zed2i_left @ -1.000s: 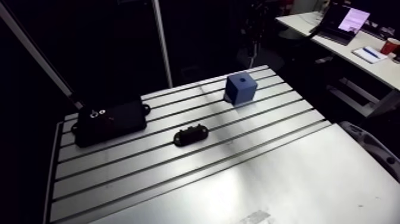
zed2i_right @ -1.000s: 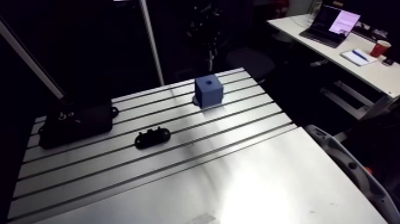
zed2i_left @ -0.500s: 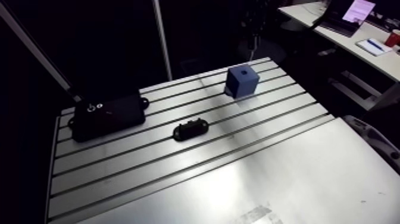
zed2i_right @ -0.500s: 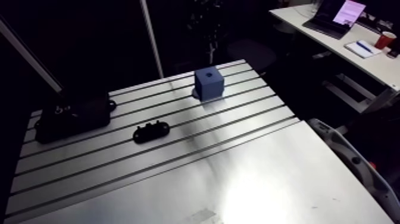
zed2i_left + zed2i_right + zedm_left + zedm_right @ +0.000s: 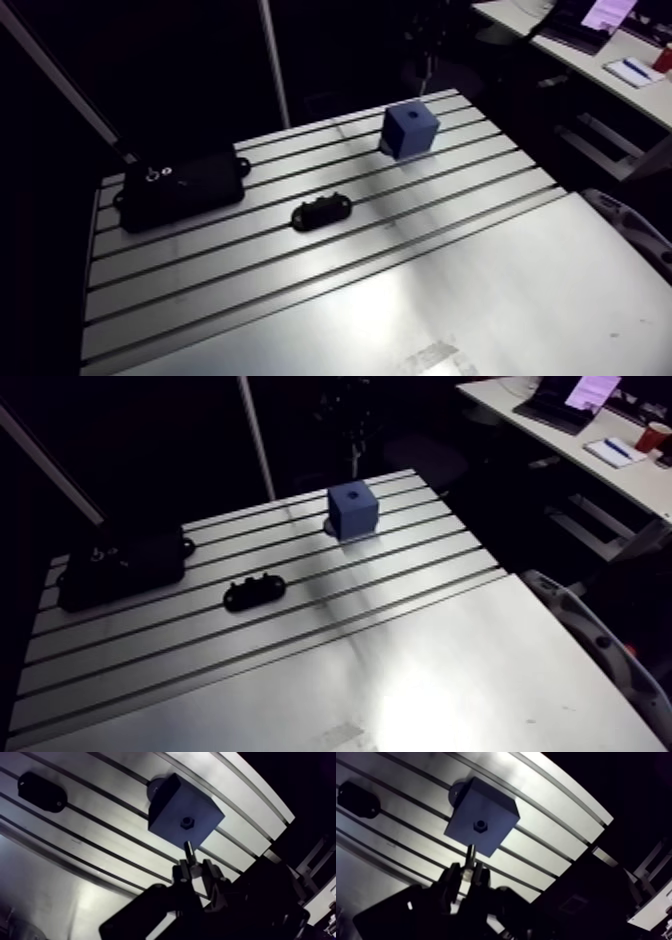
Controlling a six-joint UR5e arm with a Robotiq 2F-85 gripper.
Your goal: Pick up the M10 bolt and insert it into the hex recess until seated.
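Slotted alu table [image 5: 300,290], blue block [image 5: 170,802] w/ hex recess [image 5: 187,822] (top face), pincer [image 5: 196,868] clamping bolt [image 5: 189,848].

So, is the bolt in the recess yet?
Out: the gripper holds the bolt, its tip short of the empty recess in the block.

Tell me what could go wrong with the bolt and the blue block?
1. The bolt in the gripper points beside the recess, not into it. Going straight down, it might hit the block top instead.
2. The fingers seem to pinch only one end of the bolt, so a bump against the block could tilt it or make it slip.
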